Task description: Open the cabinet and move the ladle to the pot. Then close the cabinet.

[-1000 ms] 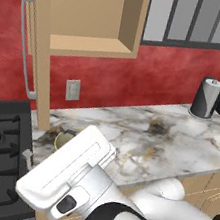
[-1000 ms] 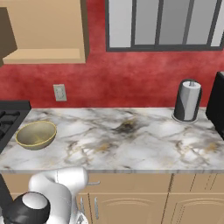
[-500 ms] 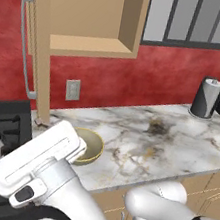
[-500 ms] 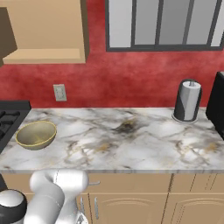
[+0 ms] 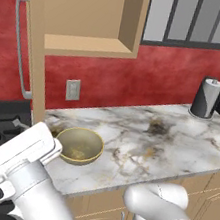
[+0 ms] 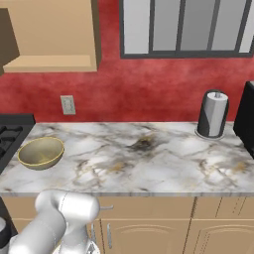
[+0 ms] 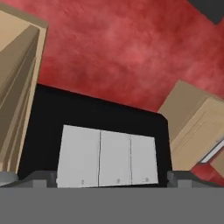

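Red wall spreading ahead of the pincer, tips spread wide, gripping nothing; cabinet standing open, its door edge showing at left; free room between

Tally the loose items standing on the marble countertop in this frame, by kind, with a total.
Bowls: 1, the yellowish-tan bowl near the stove end.
Paper towel holders: 1, the grey paper towel roll on its stand near the right end.
Dark appliances: 1, a black appliance cut off by the frame's right edge; what it is cannot be told.
Total: 3
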Available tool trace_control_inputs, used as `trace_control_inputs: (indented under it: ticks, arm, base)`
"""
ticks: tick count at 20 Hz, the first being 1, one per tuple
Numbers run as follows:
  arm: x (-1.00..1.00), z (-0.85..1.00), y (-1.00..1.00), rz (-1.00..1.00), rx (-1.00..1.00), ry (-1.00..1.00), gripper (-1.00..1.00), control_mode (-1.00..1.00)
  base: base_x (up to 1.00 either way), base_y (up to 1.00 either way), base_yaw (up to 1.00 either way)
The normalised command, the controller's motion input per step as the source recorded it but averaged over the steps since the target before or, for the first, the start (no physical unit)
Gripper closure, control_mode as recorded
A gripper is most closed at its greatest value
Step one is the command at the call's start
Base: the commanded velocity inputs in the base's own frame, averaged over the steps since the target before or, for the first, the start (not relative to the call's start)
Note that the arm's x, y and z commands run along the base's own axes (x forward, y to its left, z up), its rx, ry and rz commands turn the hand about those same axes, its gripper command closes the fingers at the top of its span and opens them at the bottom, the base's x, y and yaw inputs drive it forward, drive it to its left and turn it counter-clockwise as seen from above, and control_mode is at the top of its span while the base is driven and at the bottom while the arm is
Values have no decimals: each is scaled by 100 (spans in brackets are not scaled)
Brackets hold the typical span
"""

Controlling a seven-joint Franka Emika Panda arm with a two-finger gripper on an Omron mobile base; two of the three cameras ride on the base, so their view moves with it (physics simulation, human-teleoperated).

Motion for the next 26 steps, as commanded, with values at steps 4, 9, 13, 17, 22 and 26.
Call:
trace_control_inputs:
  ticks: [4, 9, 13, 17, 22, 26]
  arm:
    - [0, 0, 68, -29, -2, 0, -100, -100]
    - [-3, 0, 55, -32, 0, 0, -100, -100]
    - [0, 0, 32, -41, 0, 0, -100, -100]
    - [0, 5, 18, -50, 0, 0, -100, -100]
    - [0, 28, 2, -54, 1, 0, -100, -100]
    - [0, 40, 0, -57, 5, 0, -100, -100]
  base:
    - [0, 0, 0]
    - [0, 0, 0]
    - [0, 0, 0]
    - [0, 0, 0]
    - [0, 0, 0]
    - [0, 0, 0]
